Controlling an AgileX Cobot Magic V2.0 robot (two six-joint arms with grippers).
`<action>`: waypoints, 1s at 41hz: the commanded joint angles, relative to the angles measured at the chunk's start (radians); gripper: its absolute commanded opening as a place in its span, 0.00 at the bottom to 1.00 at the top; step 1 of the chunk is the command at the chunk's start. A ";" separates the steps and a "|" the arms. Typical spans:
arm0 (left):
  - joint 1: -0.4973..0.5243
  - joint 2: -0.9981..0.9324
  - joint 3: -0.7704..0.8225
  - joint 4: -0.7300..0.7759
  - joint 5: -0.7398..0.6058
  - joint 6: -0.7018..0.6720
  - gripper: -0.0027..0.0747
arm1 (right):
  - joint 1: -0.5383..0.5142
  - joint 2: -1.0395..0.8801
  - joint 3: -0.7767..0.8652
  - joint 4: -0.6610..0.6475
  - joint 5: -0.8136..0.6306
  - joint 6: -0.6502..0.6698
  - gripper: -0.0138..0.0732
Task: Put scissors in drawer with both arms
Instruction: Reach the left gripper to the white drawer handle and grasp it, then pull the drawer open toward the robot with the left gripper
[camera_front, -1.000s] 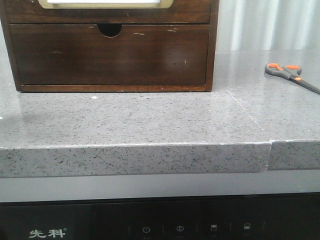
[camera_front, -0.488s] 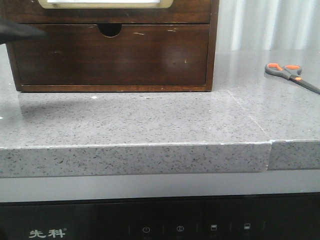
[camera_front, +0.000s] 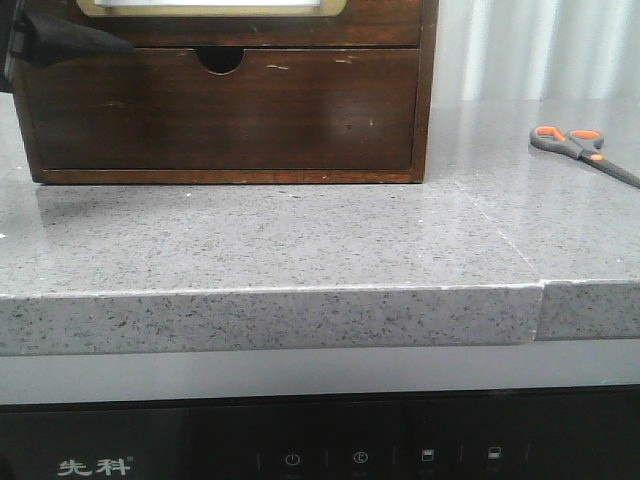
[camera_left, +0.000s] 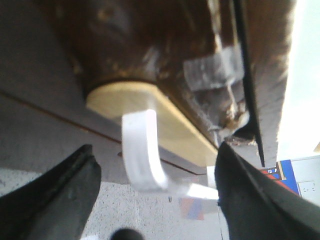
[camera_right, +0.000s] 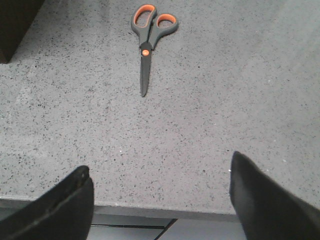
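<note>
Left hand (camera_left: 155, 195) has risen to the drawer (camera_front: 380, 25) handle.

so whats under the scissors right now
Only the speckled grey countertop; the scissors lie flat on it, closed. Whatever sits directly beneath the blades and handles is covered, though nothing pokes out around them.

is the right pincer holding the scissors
No: in the right wrist view the scissors lie flat on the countertop, well ahead of the open, empty right pincer.
</note>
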 joint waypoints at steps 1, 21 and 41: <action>0.002 -0.022 -0.048 -0.086 0.049 0.005 0.57 | 0.001 0.006 -0.026 -0.021 -0.057 -0.007 0.83; 0.002 -0.033 -0.046 -0.086 0.117 0.069 0.19 | 0.001 0.006 -0.026 -0.021 -0.057 -0.007 0.83; 0.002 -0.367 0.247 -0.086 0.135 0.130 0.18 | 0.001 0.006 -0.026 -0.021 -0.057 -0.007 0.83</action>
